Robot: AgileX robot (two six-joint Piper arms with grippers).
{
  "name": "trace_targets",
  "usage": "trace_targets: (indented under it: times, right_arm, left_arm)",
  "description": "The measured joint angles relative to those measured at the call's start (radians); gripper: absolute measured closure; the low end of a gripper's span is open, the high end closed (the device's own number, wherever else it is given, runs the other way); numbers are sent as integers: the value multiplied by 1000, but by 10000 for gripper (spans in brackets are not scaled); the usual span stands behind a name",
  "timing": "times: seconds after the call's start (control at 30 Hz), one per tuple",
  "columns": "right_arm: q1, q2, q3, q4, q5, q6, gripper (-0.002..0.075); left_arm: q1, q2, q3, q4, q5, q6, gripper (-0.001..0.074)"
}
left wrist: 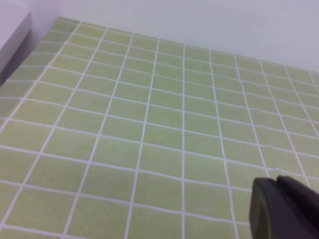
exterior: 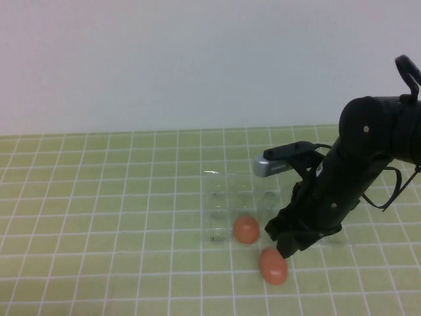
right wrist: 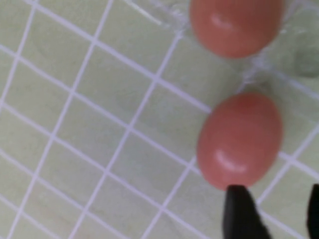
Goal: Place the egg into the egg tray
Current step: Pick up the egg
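The right gripper (exterior: 289,249) hangs with fingers (right wrist: 239,211) spread and empty, above the near egg (exterior: 273,265) on the green checked surface (exterior: 99,217), just outside the clear egg tray (exterior: 227,207). It should straddle the egg's waist and close gently. The egg lies on its side, long axis slanted toward the tray. A second egg (exterior: 246,230) sits in a tray cup. The left gripper (left wrist: 286,209) is parked elsewhere; its fingers are shut and empty.

Robot test bench, lab-like; green tablecloth (exterior: 99,197) with white grid lines covers the table; plain white wall (exterior: 164,59) directly behind the tablecloth; black robot arm (exterior: 362,158) over its right part.
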Motion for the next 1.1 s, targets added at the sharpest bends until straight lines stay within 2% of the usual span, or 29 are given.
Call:
trace_targets:
  times: [0.1, 0.17, 0.4, 0.53, 0.6, 0.73, 1.1]
  right_arm:
    - [6, 21, -15, 35, 31, -25, 367]
    - [11, 27, -19, 41, 36, -29, 315]
    - [18, 62, -21, 50, 27, 50, 250]
    - [18, 85, -21, 53, 10, 55, 129]
    - [18, 92, -21, 55, 9, 55, 92]
    - [18, 93, -21, 55, 8, 55, 67]
    - [18, 153, -56, 45, 6, 55, 64]
  left_arm:
    - [0, 0, 0, 0, 0, 0, 738]
    - [0, 0, 0, 0, 0, 0, 738]
    - [0, 0, 0, 0, 0, 0, 738]
    - [0, 0, 0, 0, 0, 0, 738]
    - [0, 0, 0, 0, 0, 0, 738]
    - [0, 0, 0, 0, 0, 0, 738]
    - [0, 0, 0, 0, 0, 0, 738]
